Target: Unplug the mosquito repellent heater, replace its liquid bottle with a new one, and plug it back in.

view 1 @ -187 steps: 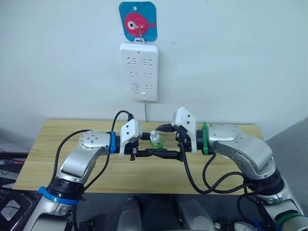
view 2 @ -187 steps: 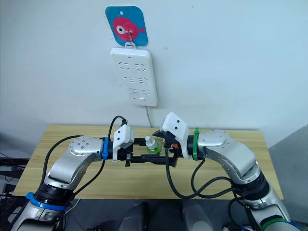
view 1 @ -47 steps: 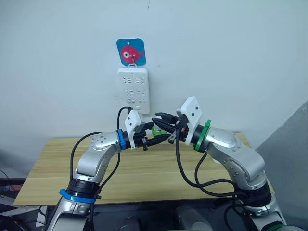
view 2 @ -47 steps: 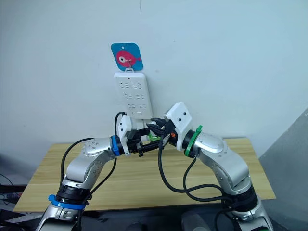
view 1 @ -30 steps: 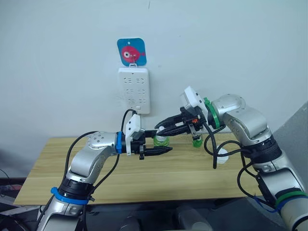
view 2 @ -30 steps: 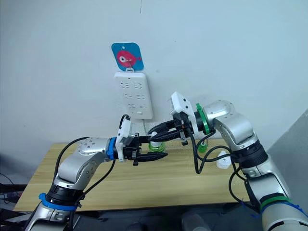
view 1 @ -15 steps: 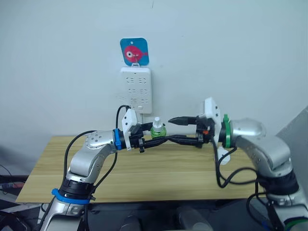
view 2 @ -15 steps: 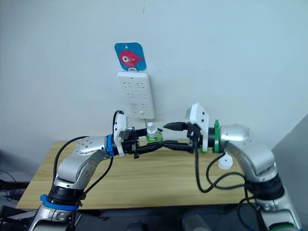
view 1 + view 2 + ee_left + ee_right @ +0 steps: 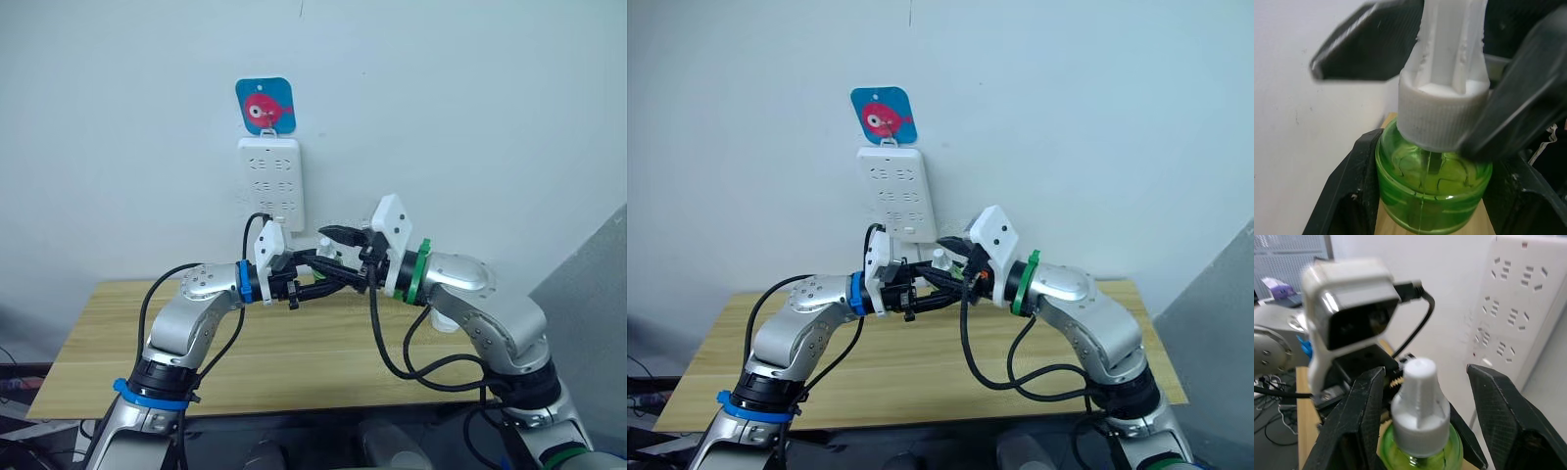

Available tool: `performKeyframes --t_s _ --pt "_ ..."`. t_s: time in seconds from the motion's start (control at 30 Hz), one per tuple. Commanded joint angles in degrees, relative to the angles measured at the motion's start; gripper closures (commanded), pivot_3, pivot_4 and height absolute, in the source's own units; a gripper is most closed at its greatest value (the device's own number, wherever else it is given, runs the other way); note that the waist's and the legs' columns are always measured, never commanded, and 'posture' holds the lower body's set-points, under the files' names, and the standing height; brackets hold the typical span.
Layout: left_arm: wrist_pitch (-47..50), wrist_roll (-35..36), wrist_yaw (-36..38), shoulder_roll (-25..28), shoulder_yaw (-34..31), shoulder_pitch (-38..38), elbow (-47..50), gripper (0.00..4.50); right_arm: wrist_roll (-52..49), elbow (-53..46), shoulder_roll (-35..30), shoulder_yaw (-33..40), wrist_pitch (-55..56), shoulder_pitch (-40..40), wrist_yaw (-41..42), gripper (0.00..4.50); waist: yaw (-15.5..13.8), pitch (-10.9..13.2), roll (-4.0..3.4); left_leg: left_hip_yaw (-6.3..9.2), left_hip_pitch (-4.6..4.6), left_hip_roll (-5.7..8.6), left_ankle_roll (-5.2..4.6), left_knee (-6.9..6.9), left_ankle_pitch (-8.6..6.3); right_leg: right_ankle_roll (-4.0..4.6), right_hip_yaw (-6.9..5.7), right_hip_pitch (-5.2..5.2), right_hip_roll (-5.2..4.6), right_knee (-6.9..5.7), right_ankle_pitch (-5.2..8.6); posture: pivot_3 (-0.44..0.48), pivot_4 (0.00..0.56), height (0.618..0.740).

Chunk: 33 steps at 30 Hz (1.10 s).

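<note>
Right gripper (image 9: 1420, 396) moved back astride left-held green bottle (image 9: 1432, 171)

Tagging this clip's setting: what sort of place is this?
Probably an indoor test setup rather than a lived-in room: a bare white wall, a wooden table against it, and a white power strip hung from a fish-picture hook.

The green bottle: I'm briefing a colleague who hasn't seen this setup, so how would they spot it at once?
Start at the white power strip hanging on the wall under a blue fish hook. Just below and to its right, the two grippers meet above the wooden table. The green bottle sits clamped in the left gripper: small, translucent green, with a ribbed white cap.
</note>
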<state>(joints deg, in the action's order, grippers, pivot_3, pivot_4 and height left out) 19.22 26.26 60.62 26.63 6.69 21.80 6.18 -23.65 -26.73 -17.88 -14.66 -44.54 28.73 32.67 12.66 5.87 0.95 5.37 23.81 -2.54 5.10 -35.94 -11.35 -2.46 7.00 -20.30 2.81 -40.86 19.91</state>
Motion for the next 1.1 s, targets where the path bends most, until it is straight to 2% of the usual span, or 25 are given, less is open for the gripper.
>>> performKeyframes --t_s 0.03,0.13,0.27,0.43,0.53,0.83,1.1 --pt "-1.19 0.07 -0.14 -0.31 -0.29 0.65 1.69 2.18 0.60 -0.36 -0.72 0.58 1.29 1.46 0.39 1.74 -0.01 0.00 0.00 0.00 0.00 0.00 0.00 0.00 0.00 0.00 0.01 0.00 0.00 0.00 0.00 -0.197 0.052 0.740" --pt "-1.21 0.09 -0.35 -0.31 -0.32 0.39 1.97 2.18 -2.14 -0.77 -2.99 4.14 -0.51 1.45 2.03 1.74 -0.04 0.00 0.00 0.00 0.01 0.01 0.00 0.00 0.00 0.00 0.00 0.00 0.00 0.01 0.00 -0.196 0.052 0.740" --pt "-1.29 0.16 -0.50 -0.29 -0.39 0.16 1.99 2.18 -8.28 -2.66 -9.20 9.33 -3.57 0.03 7.15 1.74 -0.10 0.00 0.00 -0.01 0.02 0.02 0.00 0.00 0.00 0.00 0.00 0.01 -0.01 0.03 0.00 -0.201 0.054 0.740" --pt "-1.41 0.18 -0.42 -0.25 -0.31 0.24 1.68 2.18 -12.07 -4.06 -16.45 11.80 -4.46 -1.90 12.48 1.74 -0.05 0.01 0.01 -0.04 0.01 0.02 -0.01 0.01 0.00 0.00 0.02 0.01 -0.01 0.06 0.00 -0.208 0.055 0.740" --pt "-1.43 0.18 -0.24 -0.18 -0.31 0.20 1.64 2.18 -13.57 -5.42 -18.14 11.78 -4.39 -2.54 13.91 1.74 0.18 0.01 0.00 -0.08 -0.01 0.00 -0.01 0.04 -0.01 0.03 0.04 -0.01 0.00 0.05 0.03 -0.211 0.056 0.740" --pt "-0.94 0.25 -0.27 -0.38 0.15 -0.01 2.63 2.18 -7.18 -4.75 -8.58 3.01 -2.90 0.25 4.73 1.74 0.30 0.02 0.00 -0.17 0.02 0.00 -0.01 0.04 -0.01 0.02 0.13 -0.04 0.00 0.08 0.03 -0.210 0.056 0.740" --pt "-0.61 0.30 -1.04 -0.99 0.87 -0.91 3.94 2.18 -5.13 -0.53 -2.69 1.61 -2.49 4.21 1.34 1.74 0.16 0.02 -0.01 -0.15 0.03 -0.01 -0.01 0.06 -0.01 0.02 0.11 -0.06 0.00 0.09 0.03 -0.207 0.056 0.740"
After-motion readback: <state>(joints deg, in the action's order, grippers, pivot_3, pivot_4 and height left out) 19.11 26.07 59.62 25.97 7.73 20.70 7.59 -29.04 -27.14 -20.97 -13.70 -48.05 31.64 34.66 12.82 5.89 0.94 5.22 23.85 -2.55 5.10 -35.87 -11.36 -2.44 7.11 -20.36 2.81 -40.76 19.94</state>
